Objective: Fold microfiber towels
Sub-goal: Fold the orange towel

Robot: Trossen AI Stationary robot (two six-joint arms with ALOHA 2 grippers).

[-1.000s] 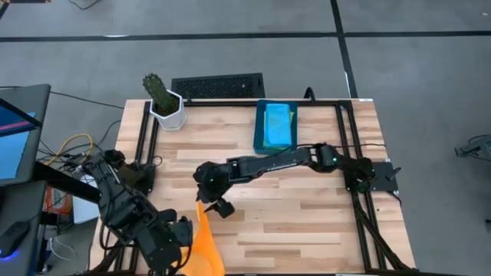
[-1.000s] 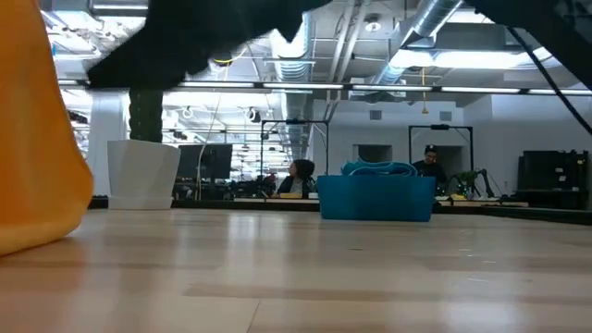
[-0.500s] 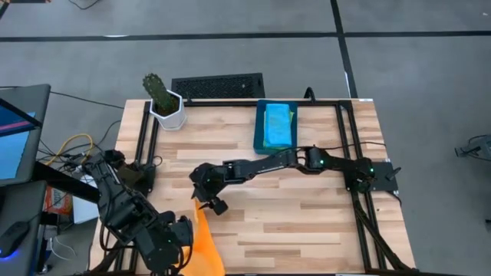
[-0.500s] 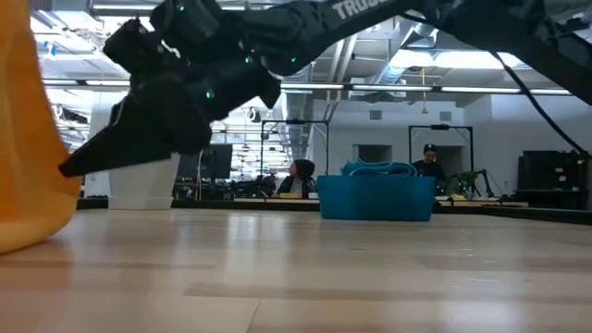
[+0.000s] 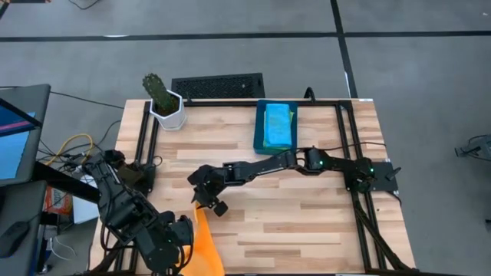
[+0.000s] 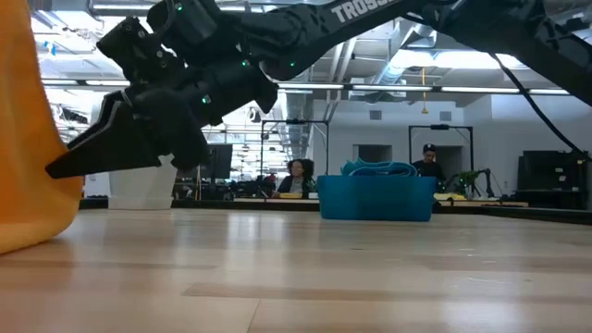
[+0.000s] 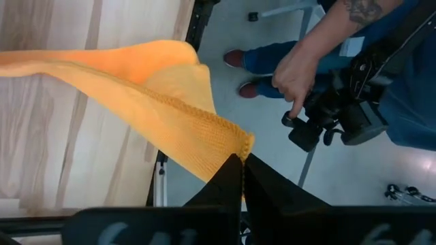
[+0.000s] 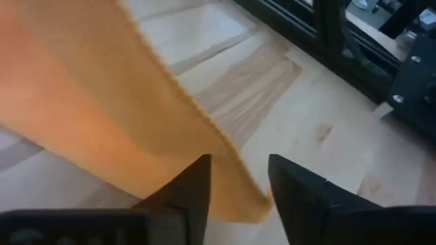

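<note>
Orange microfiber towel (image 5: 205,244), soft knit cloth, hangs off the near-left part of the light wooden slatted worktop (image 5: 307,222), one corner pinched in the left gripper (image 7: 241,161), jaws shut tight on it. Cloth looks light and limp; it likely drapes, slides a little on wood and bunches if pulled mid-panel, so hemmed edges or corners are the best hold. Right gripper (image 8: 237,178) reaches across the worktop to the towel's free lower edge, jaws part open with the hem between them, no grip evident yet. More towels lie in the dark blue rectangular plastic bin (image 5: 259,138) at the far side: light blue and green show; exact count cannot be told. One white faceted pot with a cactus (image 5: 165,103) sits at the far-left corner. Two arms; a person's hand (image 7: 298,75) shows past the worktop edge.
</note>
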